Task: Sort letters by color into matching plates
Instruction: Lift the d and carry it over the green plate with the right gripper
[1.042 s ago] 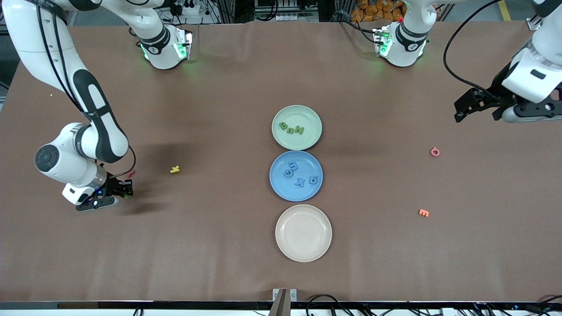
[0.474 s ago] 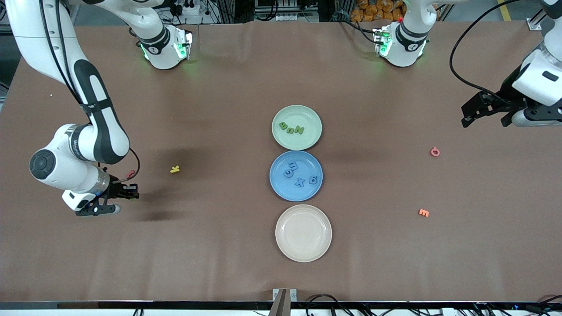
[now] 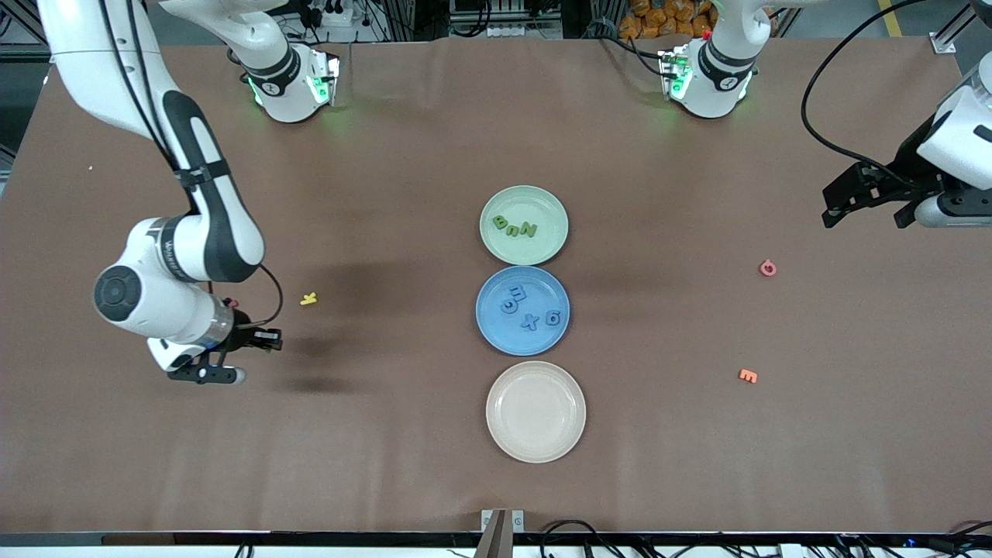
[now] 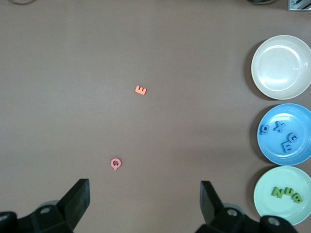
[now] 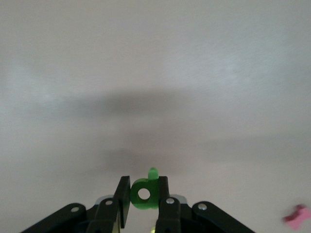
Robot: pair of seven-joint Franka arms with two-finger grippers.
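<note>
the right arm comes from its base at the top of the front view, bends down through a sharp elbow and ends low over the counter point(image 3: 387, 434) at its own end, wrist turned so the fingers point almost straight down. the right claw point(image 3: 267, 339) is clenched on a green letter point(image 5: 144, 194), a bright piece with a round hole, pinched flat between both fingers point(image 5: 124, 199) and lifted clear of the surface, with its shadow on the brown cover below. a yellow letter point(image 3: 309, 298) lies on the counter near this claw, farther from the front camera. a pink letter point(image 5: 297, 216) shows at the edge of the right wrist view.

the left arm is held up at its own end of the counter, forearm drawn back toward the edge, and it waits. the left claw point(image 3: 864, 203) is released, its two fingers point(image 4: 77, 199) spread wide with nothing between them, high over bare counter.

three plates sit in a row at mid-counter. the pale green plate point(image 3: 545, 203) is farthest from the front camera and holds three green letters point(image 3: 517, 228). the blue plate point(image 3: 496, 329), just beside it, holds four blue letters point(image 3: 530, 309). the cream plate point(image 3: 535, 411) is nearest the camera.

toward the left arm's end lie a pink round letter point(image 3: 767, 268) and, nearer the camera, an orange letter point(image 3: 748, 376), well apart from each other.
</note>
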